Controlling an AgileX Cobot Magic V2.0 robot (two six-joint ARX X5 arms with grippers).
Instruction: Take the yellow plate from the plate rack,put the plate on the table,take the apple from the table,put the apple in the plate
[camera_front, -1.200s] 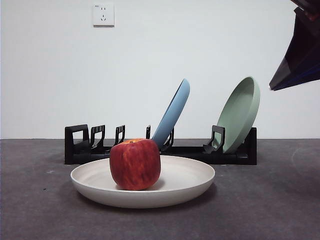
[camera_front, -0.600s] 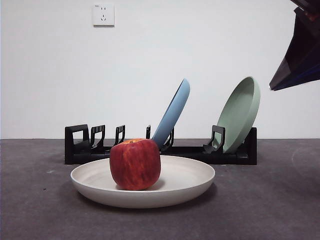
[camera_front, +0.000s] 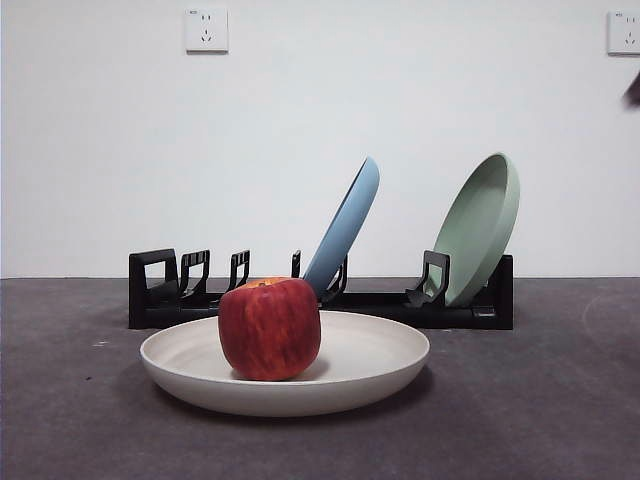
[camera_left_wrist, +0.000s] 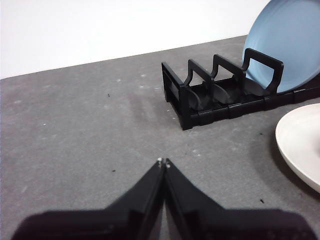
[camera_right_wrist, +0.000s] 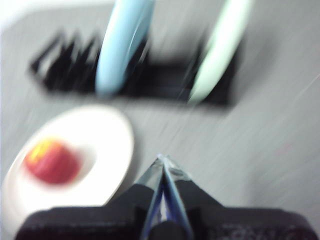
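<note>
The red apple (camera_front: 270, 329) sits in the cream yellow plate (camera_front: 370, 365), which lies flat on the dark grey table (camera_front: 540, 400) in front of the black plate rack (camera_front: 160, 290). The blurred right wrist view shows the apple (camera_right_wrist: 52, 161) in the plate (camera_right_wrist: 107, 145), with the rack (camera_right_wrist: 160, 80) behind. My right gripper (camera_right_wrist: 161, 159) is shut and empty, above the table beside the plate. My left gripper (camera_left_wrist: 162, 162) is shut and empty over bare table, apart from the rack's loop end (camera_left_wrist: 220, 90) and the plate's rim (camera_left_wrist: 300, 142).
A blue plate (camera_front: 345, 228) and a pale green plate (camera_front: 480, 228) lean in the rack. A dark tip of an arm (camera_front: 633, 90) shows at the right edge of the front view. Two wall sockets hang on the white wall.
The large dark arm at the top right of the front view has drawn back almost out of view. The apple, plate and rack have not moved.
</note>
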